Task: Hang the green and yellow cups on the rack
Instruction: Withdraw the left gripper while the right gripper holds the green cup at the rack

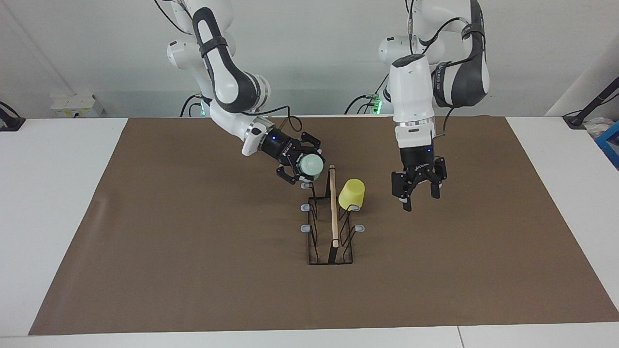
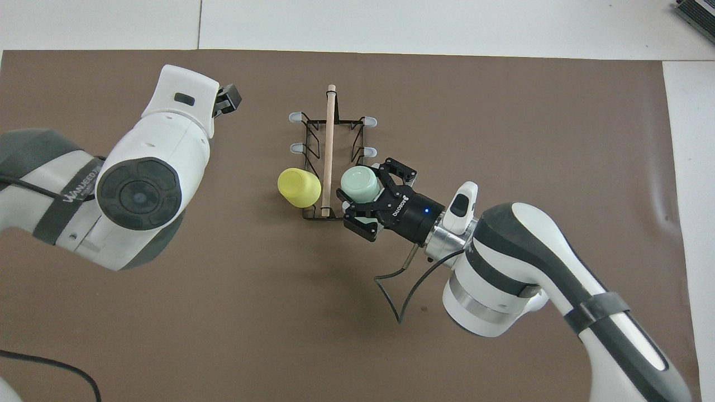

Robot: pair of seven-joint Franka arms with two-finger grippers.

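The black wire rack [image 1: 333,217] with a wooden top bar stands mid-table; it also shows in the overhead view [image 2: 329,134]. The yellow cup [image 1: 351,193] hangs mouth-down on a peg near the robots' end, on the left arm's side; it shows in the overhead view too [image 2: 299,187]. My right gripper [image 1: 308,170] is shut on the mint green cup [image 1: 311,166], tilted, just over the nearest peg [image 1: 305,185] on the right arm's side. From overhead, the gripper [image 2: 363,191] and the cup [image 2: 359,184] sit beside the bar. My left gripper [image 1: 420,193] hangs open and empty, beside the yellow cup.
A brown mat [image 1: 193,241] covers the white table. Several grey-tipped pegs [image 1: 306,228] farther from the robots are bare. A blue box [image 1: 610,142] sits at the table's edge at the left arm's end. The left arm's wrist [image 2: 139,190] hides much of the mat from overhead.
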